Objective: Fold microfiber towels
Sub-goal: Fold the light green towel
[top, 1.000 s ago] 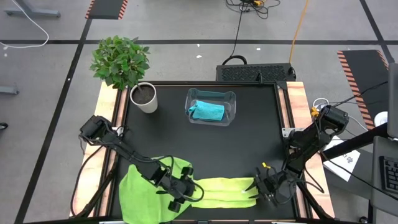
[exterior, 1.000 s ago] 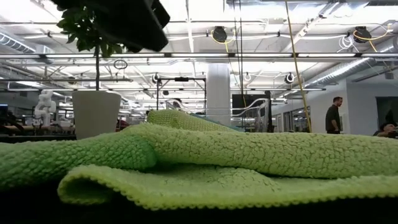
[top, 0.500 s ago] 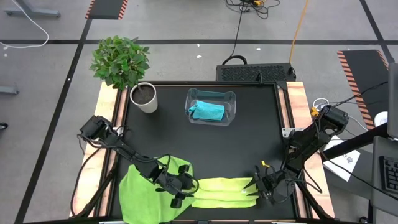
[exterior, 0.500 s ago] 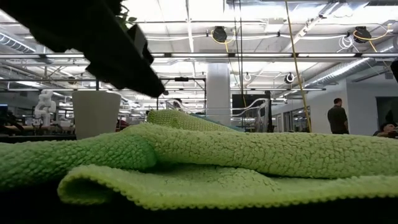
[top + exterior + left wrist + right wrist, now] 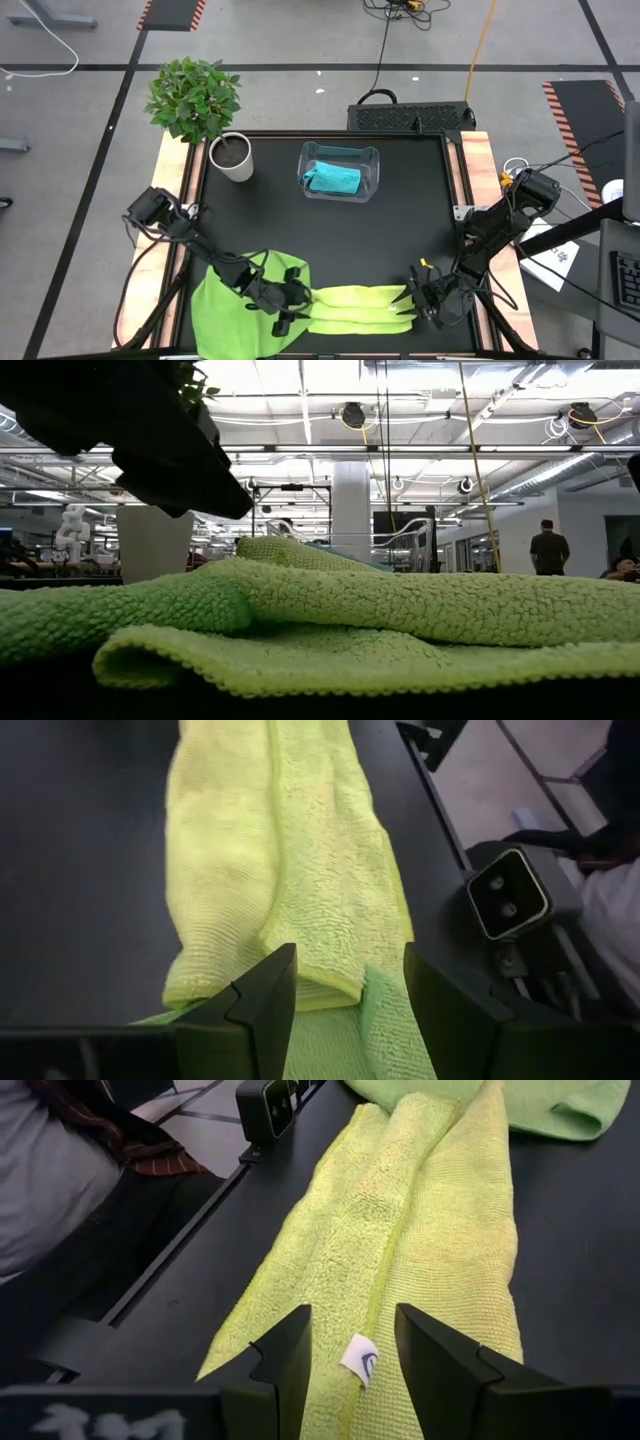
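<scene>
Both pincers (image 5: 287, 307) (image 5: 418, 301) gape empty at the long pale yellow-green microfiber towel's (image 5: 360, 306) ends; close unevenly & you'll snag the bright green cloth (image 5: 225, 310) underneath too.

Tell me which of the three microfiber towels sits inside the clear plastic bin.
The turquoise blue microfiber towel, bunched inside the clear plastic bin at the table's far side. The bright green and pale yellow-green towels lie on the table's near edge.

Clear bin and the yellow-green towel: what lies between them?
Only bare black table between the bin and the yellow-green towel, per the high view.
</scene>
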Available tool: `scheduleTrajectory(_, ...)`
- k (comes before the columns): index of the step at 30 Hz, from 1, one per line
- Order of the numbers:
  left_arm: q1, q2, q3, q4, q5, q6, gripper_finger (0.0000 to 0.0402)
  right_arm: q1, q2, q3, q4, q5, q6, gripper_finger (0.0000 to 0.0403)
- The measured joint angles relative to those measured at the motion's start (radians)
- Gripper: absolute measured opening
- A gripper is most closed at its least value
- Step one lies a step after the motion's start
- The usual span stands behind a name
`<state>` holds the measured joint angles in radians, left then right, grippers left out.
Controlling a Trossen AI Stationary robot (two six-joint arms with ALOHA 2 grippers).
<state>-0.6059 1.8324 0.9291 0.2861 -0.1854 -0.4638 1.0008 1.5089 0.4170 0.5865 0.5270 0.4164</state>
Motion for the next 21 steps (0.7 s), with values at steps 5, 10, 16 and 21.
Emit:
scheduleTrajectory(5, -0.012, 0.017, -0.002, 0.006, -0.045, -0.016, 0.0189, 0.000, 0.000, 0.000, 0.000, 0.000, -0.002, 0.0137)
scheduleTrajectory(10, 0.000, 0.068, -0.004, 0.023, -0.045, -0.036, 0.0188, 0.000, 0.000, 0.000, 0.005, 0.000, -0.009, 0.0137)
scheduleTrajectory(16, 0.008, 0.082, -0.003, 0.064, -0.037, -0.036, 0.0189, 0.000, 0.000, 0.000, 0.012, 0.000, -0.010, 0.0137)
scheduleTrajectory(21, 0.000, 0.082, -0.003, 0.096, 0.030, -0.006, 0.0188, 0.000, 0.000, 0.001, 0.014, 0.000, -0.013, 0.0137)
